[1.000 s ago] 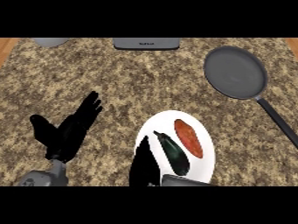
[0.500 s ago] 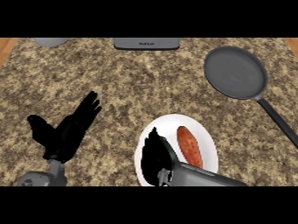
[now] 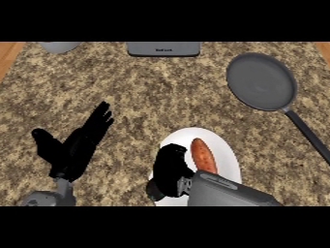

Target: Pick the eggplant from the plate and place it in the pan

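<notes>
The label on the grey box (image 3: 164, 48) is too small to read. The right robot hand (image 3: 171, 168) covers the left half of the plate (image 3: 228, 155) and has closed on the eggplant. The left robot hand (image 3: 78, 145) rests open on the surface (image 3: 160, 97).

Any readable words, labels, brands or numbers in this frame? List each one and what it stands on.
Short light marking on the grey appliance at the counter's far edge: too blurred to read.
Pan: no text visible.
Plate: no text visible.
Nothing in this view can be read as a word or number.
</notes>
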### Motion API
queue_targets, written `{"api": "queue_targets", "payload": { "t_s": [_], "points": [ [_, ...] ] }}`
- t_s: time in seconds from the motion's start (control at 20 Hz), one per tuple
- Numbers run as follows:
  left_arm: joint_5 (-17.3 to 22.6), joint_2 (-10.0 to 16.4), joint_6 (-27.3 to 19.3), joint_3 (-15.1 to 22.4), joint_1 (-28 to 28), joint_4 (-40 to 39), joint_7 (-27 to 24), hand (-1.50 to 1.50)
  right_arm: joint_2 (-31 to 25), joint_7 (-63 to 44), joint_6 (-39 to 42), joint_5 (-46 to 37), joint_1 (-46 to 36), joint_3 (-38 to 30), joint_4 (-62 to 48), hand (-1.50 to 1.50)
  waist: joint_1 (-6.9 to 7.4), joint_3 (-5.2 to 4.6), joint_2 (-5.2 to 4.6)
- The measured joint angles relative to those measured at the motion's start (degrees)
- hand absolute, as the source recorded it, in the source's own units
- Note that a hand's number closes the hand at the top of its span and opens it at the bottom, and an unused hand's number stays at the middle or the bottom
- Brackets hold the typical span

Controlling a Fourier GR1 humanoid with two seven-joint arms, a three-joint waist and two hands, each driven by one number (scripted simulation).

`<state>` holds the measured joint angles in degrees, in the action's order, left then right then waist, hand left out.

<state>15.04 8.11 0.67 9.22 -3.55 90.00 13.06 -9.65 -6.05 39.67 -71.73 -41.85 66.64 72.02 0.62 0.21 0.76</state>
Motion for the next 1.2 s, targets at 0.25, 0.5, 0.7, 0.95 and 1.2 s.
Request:
{"api": "queue_targets", "payload": {
  "t_s": [0.25,0.5,0.7,0.95,1.2],
  "points": [
    [-0.2,-0.3,0.4,-0.3,0.0,-0.1,0.2,0.0,1.0,3.0,-4.9,-2.8,-0.3,-1.8,-2.8,1.5,0.04,0.07,-0.1],
    [-0.3,-0.3,-0.8,-1.5,1.0,-0.1,-0.3,0.0,4.7,-11.8,-7.3,2.0,3.7,-20.5,-7.0,1.5,-3.43,0.22,-0.47],
    [-0.2,0.1,-0.9,-2.2,1.8,0.0,-0.6,0.0,7.7,-26.0,-14.6,4.6,5.9,-34.2,-7.0,1.5,-4.5,0.21,-0.49],
    [0.1,-0.1,0.0,-1.4,0.6,0.0,-0.1,0.0,9.1,-43.1,-28.9,2.9,3.4,-41.0,-4.3,1.5,-1.65,0.01,-0.74],
    [-0.5,-0.7,0.4,-0.1,-0.2,-0.1,0.1,0.0,9.3,-52.9,-43.0,1.4,0.3,-42.3,-2.3,1.5,0.66,-0.1,-0.98]
  ]
}}
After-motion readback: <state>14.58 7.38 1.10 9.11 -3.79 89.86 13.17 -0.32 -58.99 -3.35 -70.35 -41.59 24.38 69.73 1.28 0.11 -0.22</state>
